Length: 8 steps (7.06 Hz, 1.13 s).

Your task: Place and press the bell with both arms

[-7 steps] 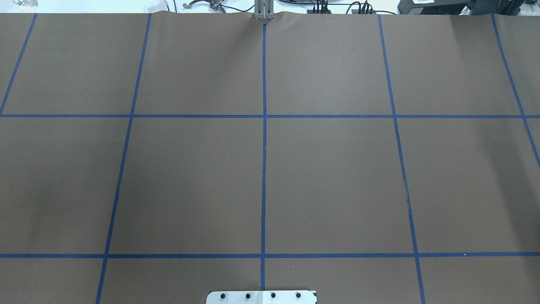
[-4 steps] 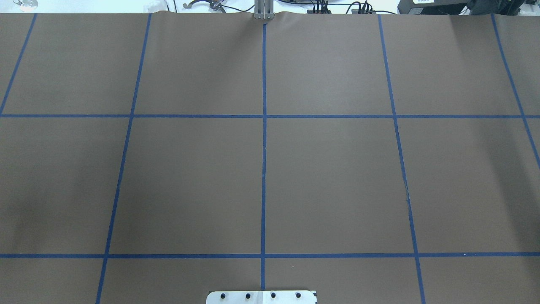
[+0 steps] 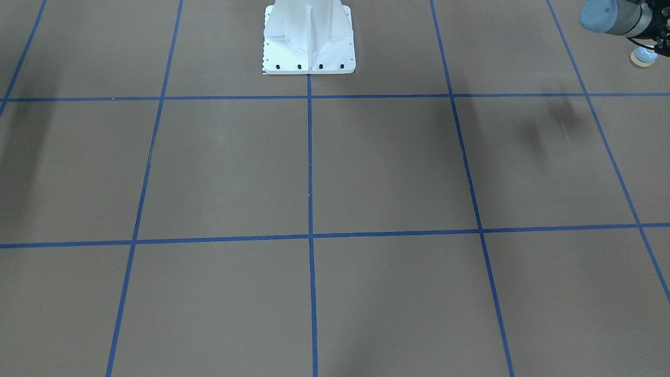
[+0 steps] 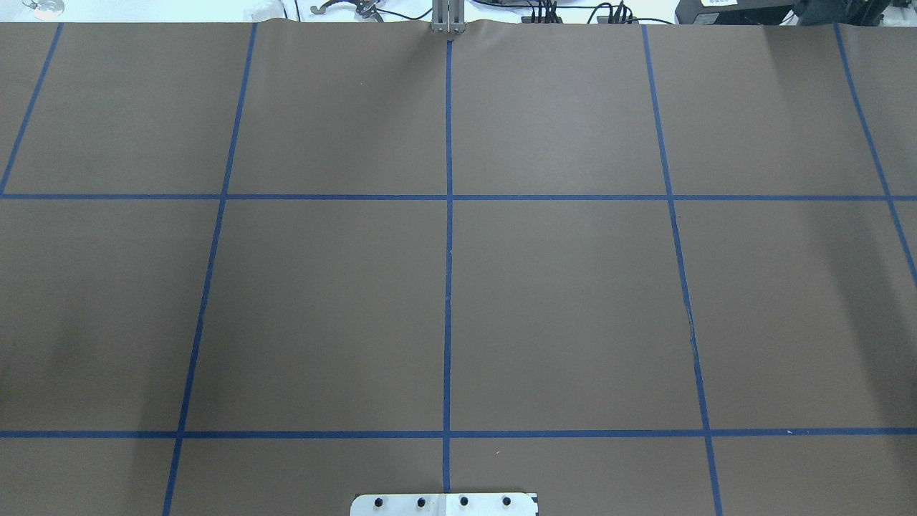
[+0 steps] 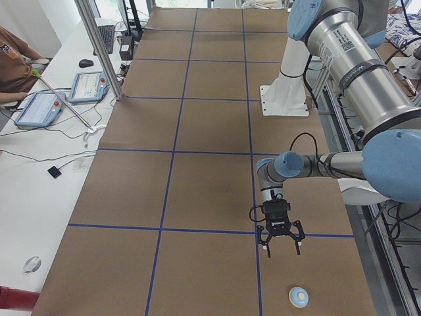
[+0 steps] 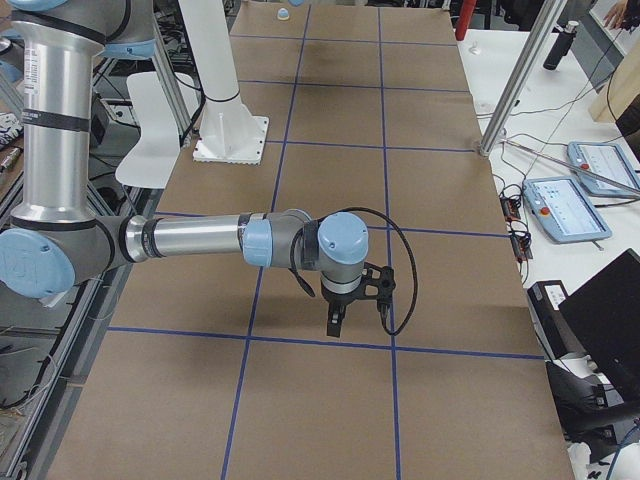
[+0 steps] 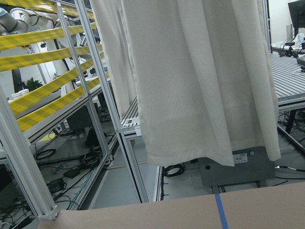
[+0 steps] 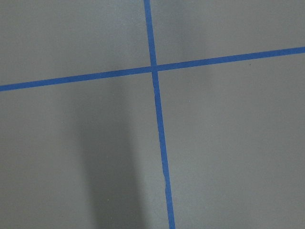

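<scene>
Bell (image 5: 300, 296): light-blue dome, cream button, tan rim, upright on table (image 5: 204, 184), near left gripper (image 5: 282, 245). I don't grip it; both grippers are open and empty.

The counter (image 4: 322, 308) is covered in brown paper, divided into large rectangles by blue tape lines (image 4: 448, 287). A white pedestal (image 3: 309, 36) stands on it at the top centre of the front-facing view, with a row of bolts along its base plate and a tape line running out from its front edge. A light-blue desk bell (image 5: 300, 296) sits upright on the paper at the lower right of the left-side view, inside a grid cell and clear of the tape.
</scene>
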Each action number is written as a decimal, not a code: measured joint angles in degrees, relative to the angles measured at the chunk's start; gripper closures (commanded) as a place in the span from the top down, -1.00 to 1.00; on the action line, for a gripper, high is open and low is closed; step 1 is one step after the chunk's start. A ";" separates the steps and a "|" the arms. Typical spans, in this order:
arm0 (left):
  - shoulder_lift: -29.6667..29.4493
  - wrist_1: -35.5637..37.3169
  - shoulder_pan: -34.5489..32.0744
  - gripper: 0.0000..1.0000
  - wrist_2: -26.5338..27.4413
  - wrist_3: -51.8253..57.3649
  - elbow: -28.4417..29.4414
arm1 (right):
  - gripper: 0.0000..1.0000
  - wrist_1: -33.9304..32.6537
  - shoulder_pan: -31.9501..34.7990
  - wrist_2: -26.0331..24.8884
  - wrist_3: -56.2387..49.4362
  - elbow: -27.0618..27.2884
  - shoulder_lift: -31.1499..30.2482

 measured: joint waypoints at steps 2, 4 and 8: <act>-0.15 -4.86 2.69 1.00 -0.29 -3.47 3.99 | 1.00 0.00 -0.06 0.06 -0.04 0.01 0.02; -0.67 -9.36 6.85 1.00 -1.86 -8.59 6.61 | 1.00 0.00 -0.08 0.07 -0.01 0.07 0.07; -3.01 -15.26 17.24 1.00 -6.95 -19.18 11.64 | 1.00 0.00 -0.08 -0.41 -0.28 -0.27 1.16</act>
